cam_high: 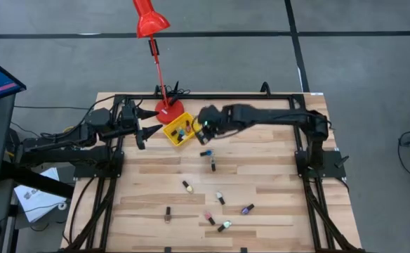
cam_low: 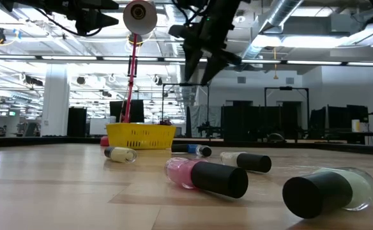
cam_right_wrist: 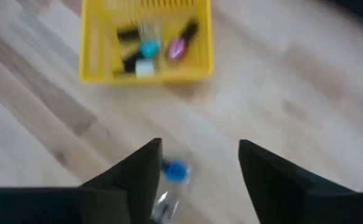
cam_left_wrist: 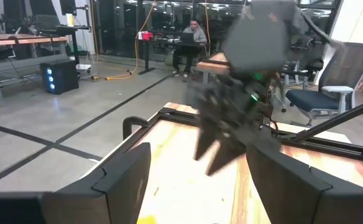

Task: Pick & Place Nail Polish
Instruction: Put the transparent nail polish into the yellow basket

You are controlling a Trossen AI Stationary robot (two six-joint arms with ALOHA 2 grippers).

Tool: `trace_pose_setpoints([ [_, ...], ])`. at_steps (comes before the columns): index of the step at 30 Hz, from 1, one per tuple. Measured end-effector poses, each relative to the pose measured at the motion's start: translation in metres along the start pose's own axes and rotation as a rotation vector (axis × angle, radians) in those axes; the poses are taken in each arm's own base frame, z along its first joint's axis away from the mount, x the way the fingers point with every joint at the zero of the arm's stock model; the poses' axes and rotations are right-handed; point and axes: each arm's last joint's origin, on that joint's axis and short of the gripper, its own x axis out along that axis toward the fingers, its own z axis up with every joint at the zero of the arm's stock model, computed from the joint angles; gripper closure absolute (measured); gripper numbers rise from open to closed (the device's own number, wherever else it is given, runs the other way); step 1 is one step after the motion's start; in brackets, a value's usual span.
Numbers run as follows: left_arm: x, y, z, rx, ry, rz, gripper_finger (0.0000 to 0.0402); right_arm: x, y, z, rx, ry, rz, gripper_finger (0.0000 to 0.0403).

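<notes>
A yellow tray [cam_high: 179, 131] sits near the far edge of the wooden tabletop [cam_high: 149, 197], touching a red lamp [cam_high: 151, 21] base; beyond, a person [cam_left_wrist: 191, 38] sits at a desk

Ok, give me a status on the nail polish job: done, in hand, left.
Done: about three small dark-capped nail polish bottles lie inside the yellow slatted plastic tray. In hand: nothing; the right gripper hangs open and empty beside the tray, above a blue bottle on the wooden table. The left gripper, also open, waits on the tray's other side. Left: roughly eight bottles scattered across the table, including the pink one.
</notes>
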Motion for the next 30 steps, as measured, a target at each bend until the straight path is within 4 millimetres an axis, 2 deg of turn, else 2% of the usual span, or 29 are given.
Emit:
trace_pose_setpoints([
  [2,0.000,0.000,0.000,0.000,0.000,0.000,0.0142,0.001,0.008,-0.015,0.017,0.046,-0.024,0.0168],
  [4,0.000,0.000,0.000,0.000,0.000,0.000,0.0142,0.010,0.022,-0.025,0.033,0.057,-0.023,0.0143],
  [7,0.000,0.000,0.000,0.000,0.000,0.001,0.0142,0.024,0.031,-0.046,0.029,0.133,-0.074,0.0113],
  [10,0.000,0.000,0.000,0.000,0.001,0.000,0.0142,0.036,0.040,-0.059,0.046,0.201,-0.076,0.0098],
  [14,0.000,0.000,-0.001,0.001,0.008,-0.004,0.0142,0.063,0.046,-0.074,0.045,0.296,-0.100,0.0094],
  [22,0.000,0.000,-0.003,0.003,0.026,-0.004,0.0142,0.105,0.049,-0.087,0.026,0.386,-0.105,0.0096],
  [27,0.000,0.000,-0.003,0.003,0.028,-0.004,0.0142,0.117,0.048,-0.083,0.027,0.398,-0.070,0.0099],
  [30,0.000,0.000,-0.003,0.003,0.029,-0.004,0.0142,0.118,0.046,-0.081,0.043,0.423,-0.059,0.0115],
])
